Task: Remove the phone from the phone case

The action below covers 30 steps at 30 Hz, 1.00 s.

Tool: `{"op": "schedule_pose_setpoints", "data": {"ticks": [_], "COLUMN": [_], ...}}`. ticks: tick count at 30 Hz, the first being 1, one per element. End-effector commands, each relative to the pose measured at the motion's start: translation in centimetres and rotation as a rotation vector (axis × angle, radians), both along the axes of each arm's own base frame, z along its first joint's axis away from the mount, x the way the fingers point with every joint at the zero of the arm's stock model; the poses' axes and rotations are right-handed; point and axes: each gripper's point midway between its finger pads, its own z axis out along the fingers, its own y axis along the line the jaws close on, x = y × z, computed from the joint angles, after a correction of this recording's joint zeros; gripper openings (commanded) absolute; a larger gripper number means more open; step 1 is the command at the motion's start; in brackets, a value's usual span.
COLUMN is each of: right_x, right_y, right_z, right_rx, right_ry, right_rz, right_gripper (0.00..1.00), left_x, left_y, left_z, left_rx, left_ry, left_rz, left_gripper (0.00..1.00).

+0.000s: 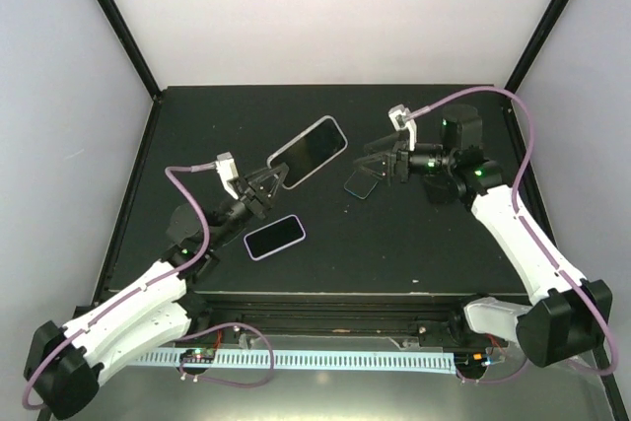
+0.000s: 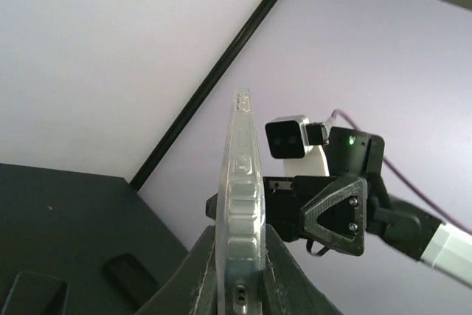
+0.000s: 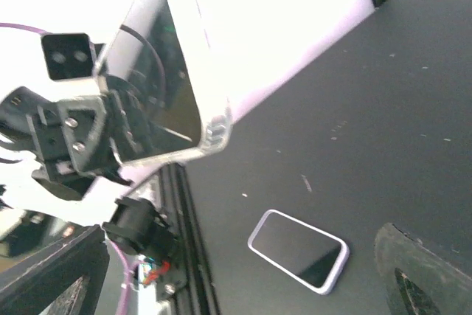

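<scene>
Phone case [image 1: 308, 152]: clear rim, held up off the table [image 1: 414, 253] by the left gripper [image 1: 272, 182], which is clenched on its lower short end. In the top view the case runs from the fingers toward 1 o'clock. The left wrist view shows it edge-on and upright between the two fingers [image 2: 198, 278], with the side-button bumps facing the camera. The panel looks dark and glossy from above, and I can't tell from any view whether a handset sits inside it. A lavender-rimmed phone [image 1: 274, 237] lies flat, screen up, on the table at 7 o'clock of the case, near the left wrist, with nothing touching it. The right gripper [image 1: 375, 167] is at 3 o'clock of the case and apart from it, jaws spread wide, grasping nothing. A small dark slab [image 1: 360, 182] with a light rim sits just below its fingertips at 7 o'clock, too small to identify. In the right wrist view the case is at upper left and the lavender-rimmed phone lies flat at bottom centre.
</scene>
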Motion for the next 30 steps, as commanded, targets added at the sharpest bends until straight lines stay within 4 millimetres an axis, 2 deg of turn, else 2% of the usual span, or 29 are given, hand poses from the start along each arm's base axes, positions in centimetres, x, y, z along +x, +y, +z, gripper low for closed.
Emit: {"op": "schedule_pose_setpoints", "data": {"ticks": [1, 6, 11, 15, 25, 26, 27, 30], "right_x": [-0.6, -0.2, 1.3, 1.5, 1.2, 1.1, 0.9, 0.4], "right_y": [1.8, 2.9, 3.5, 3.7, 3.8, 3.8, 3.8, 3.5], "right_z": [3.2, 5.2, 5.8, 6.3, 6.8, 6.7, 6.7, 6.2], "right_rx": [0.151, 0.211, 0.268, 0.326, 0.341, 0.336, 0.329, 0.293], "right_ry": [0.033, 0.014, 0.073, 0.092, 0.075, 0.067, 0.059, 0.037], "right_rz": [0.097, 0.101, 0.084, 0.102, 0.129, 0.132, 0.135, 0.140], "right_gripper": [0.98, 0.91, 0.81, 0.72, 0.15, 0.12, 0.09, 0.01], "left_x": [-0.9, -0.6, -0.5, -0.4, 0.1, 0.2, 0.4, 0.7], "left_y": [1.4, 0.6, 0.4, 0.3, -0.2, -0.2, -0.4, -0.7], "left_z": [6.7, 7.2, 6.6, 6.0, 4.9, 4.6, 4.1, 2.4], "left_rx": [-0.269, -0.312, -0.301, -0.307, -0.289, -0.283, -0.267, -0.199], "left_ry": [-0.128, -0.117, -0.099, -0.078, -0.029, -0.019, 0.002, 0.045], "left_rz": [-0.030, -0.068, -0.061, -0.057, -0.054, -0.051, -0.048, -0.034], "left_gripper": [0.01, 0.02, 0.02, 0.01, 0.02, 0.02, 0.06, 0.27]}}
